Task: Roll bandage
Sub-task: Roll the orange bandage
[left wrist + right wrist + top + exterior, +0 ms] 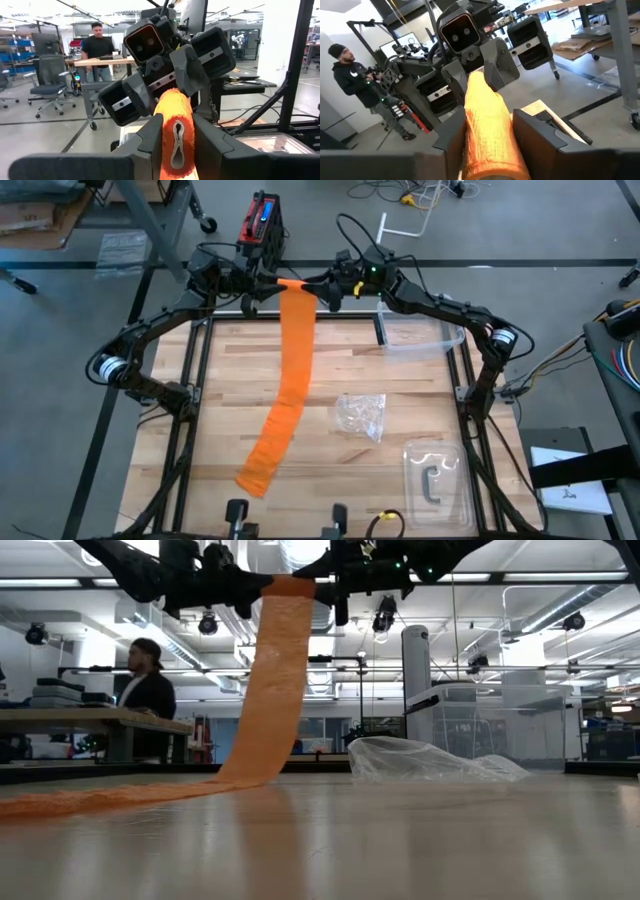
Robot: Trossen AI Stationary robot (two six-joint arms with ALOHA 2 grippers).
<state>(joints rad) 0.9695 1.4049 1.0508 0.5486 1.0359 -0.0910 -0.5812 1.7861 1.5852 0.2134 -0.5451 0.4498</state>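
Note:
The bright orange bandage is partly rolled. Its roll [292, 284] is held level above the table's far edge, between my two grippers, which face each other. From the roll the flat strip [293, 360] hangs down. The strip's lower stretch lies on the wood and runs to its free end [255, 475] near the front left. My left gripper [262, 283] is shut on one end of the roll and my right gripper [318, 288] is partly open around the other. The low view shows the strip [265, 690] slanting down from the roll to the tabletop. My left gripper pinches the roll's left end [175, 125] between its two fingers [150, 135], coming level from the table's left along the roll's axis. The spiral end face points back at the wrist. The roll is lifted clear of the table. My right gripper has the roll's right end [487, 125] between its two fingers [452, 137], coming level from the table's right, along the roll. The roll lies level and clear of the table, and the strip hangs below it.
A crumpled clear plastic wrapper [362, 415] lies right of the strip. A clear tray [435, 470] sits at the near right and a clear container [420, 340] at the far right. A person [148, 695] stands beyond the table.

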